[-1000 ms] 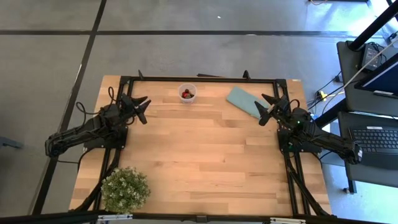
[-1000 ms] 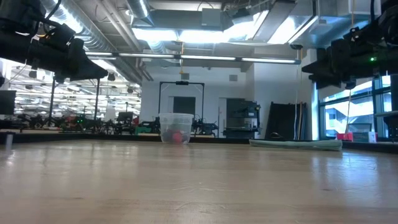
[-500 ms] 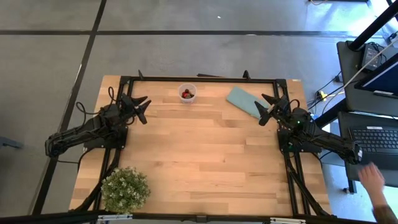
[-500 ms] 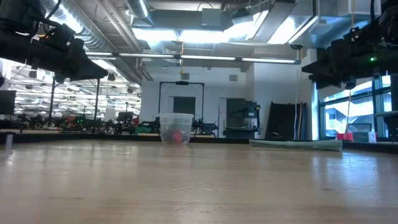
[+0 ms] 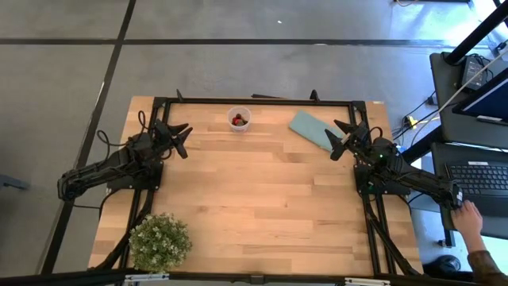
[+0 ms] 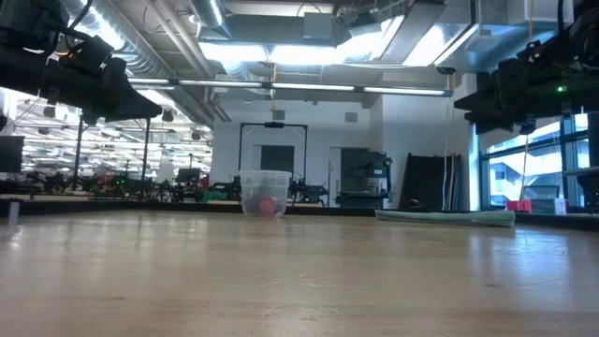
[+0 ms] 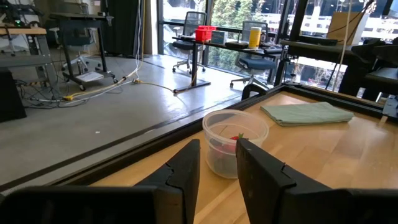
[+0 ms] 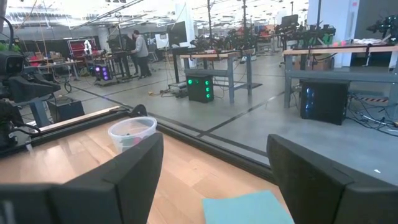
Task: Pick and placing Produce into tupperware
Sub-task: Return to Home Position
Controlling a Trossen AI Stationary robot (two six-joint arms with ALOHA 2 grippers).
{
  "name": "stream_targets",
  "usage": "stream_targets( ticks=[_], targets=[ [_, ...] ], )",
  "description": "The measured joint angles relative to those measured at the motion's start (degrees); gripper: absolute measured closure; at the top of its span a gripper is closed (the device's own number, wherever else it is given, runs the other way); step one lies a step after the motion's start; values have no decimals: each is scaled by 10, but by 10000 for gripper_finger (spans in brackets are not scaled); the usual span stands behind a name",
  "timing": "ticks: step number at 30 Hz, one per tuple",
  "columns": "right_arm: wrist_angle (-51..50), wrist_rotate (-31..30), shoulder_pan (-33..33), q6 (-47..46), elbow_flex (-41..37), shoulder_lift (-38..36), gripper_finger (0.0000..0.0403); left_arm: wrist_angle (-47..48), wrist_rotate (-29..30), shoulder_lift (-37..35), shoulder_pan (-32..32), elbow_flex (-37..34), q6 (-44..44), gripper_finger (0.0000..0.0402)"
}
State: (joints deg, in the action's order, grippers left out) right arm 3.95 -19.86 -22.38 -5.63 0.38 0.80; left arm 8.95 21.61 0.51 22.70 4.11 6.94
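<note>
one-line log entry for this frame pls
left claw: open, empty, left side | right claw: open, empty, right side | produce: inside tupperware near far edge | teal flat piece: beside right claw

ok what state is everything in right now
tupperware: upright, no lid, holding the produce
produce: red and dark pieces inside the tupperware
left tool: open, empty, raised at the left edge
right tool: open, empty, raised at the right edge
teal cloth: lying flat by the right tool
potted plant: upright, corner on the left arm's side
</note>
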Motion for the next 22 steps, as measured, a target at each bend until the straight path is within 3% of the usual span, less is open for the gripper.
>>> stream_targets(
  ticks=[22],
  targets=[
    [0, 0, 0, 0, 0, 0, 115, 0, 0, 0, 0, 0, 0, 341]
  ],
)
